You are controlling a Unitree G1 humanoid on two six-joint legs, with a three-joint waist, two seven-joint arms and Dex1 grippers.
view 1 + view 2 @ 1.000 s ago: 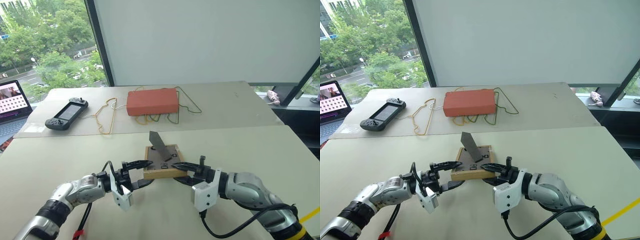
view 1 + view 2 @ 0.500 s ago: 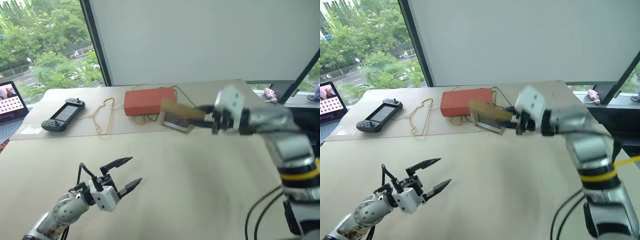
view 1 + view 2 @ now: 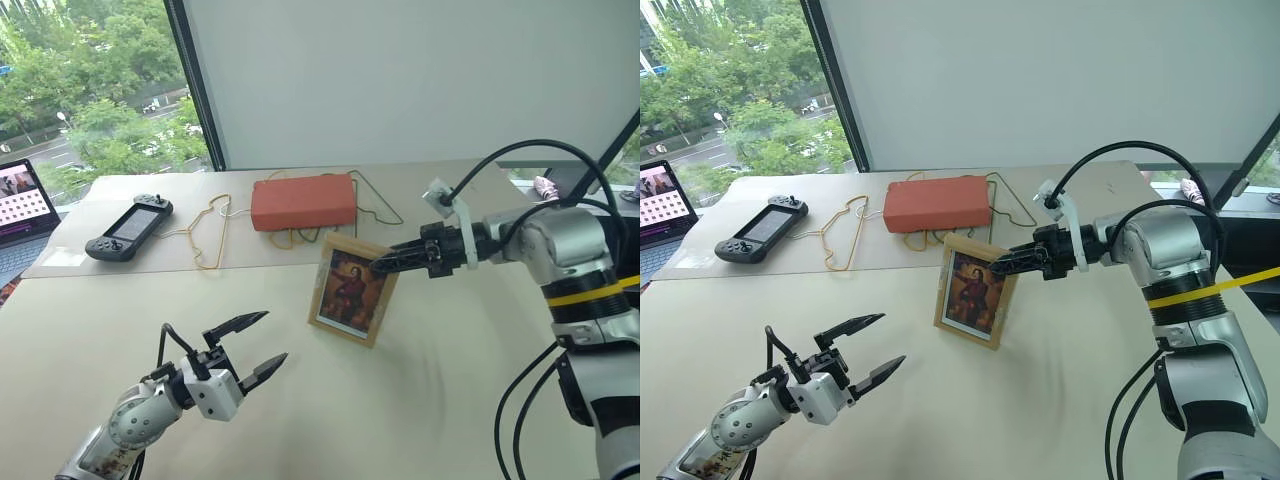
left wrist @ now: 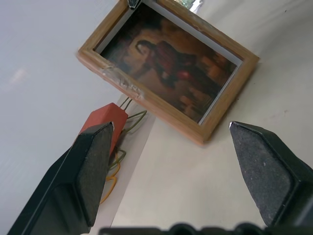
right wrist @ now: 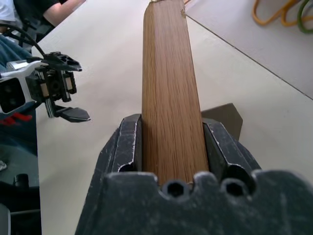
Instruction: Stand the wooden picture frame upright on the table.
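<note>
The right gripper point(image 3: 382, 266) pinches the upper right edge of the wooden picture frame point(image 3: 350, 289), its painting facing the robot, at the middle of the table point(image 3: 400, 400). The frame is nearly upright, just in front of the orange-red box point(image 3: 304, 201). Nearer the robot than the frame and well apart from it, the left gripper point(image 3: 250, 345) hovers with its fingers spread wide, holding nothing.

Laptop point(image 3: 22, 205) cut off at picture edge; wooden picture frame point(image 3: 352, 289) bottom-edge contact with table point(image 3: 420, 400) unclear.
</note>
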